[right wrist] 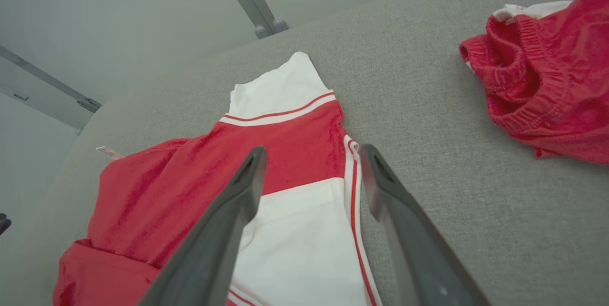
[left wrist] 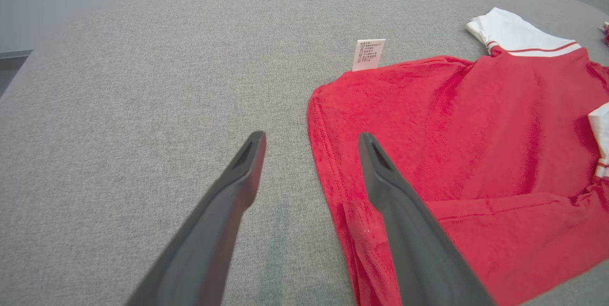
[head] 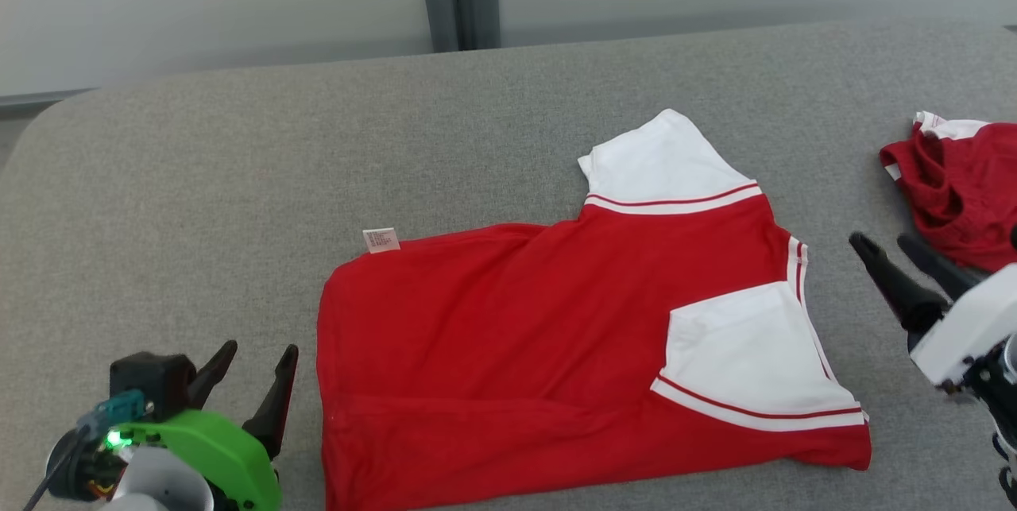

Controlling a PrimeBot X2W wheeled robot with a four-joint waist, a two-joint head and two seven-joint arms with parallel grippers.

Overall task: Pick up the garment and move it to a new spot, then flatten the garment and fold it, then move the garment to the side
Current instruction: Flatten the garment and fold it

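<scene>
Garment [head: 516,336]: soft thin knit, probably light and limp, lying half-folded between both claws. Left claw [head: 262,348] spread, empty; hem [head: 322,368] just right of it, so pinch there. Right claw [head: 882,241] spread, empty; white sleeve [head: 747,352] just left of it. Left wrist view gives hem stitching, too fine for the head view; right wrist view gives the ribbed waistband on second red piece [right wrist: 537,73].

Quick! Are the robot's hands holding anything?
Left gripper: open, holding nothing, beside the red and white fabric shirt.
Right gripper: open, holding nothing.
</scene>
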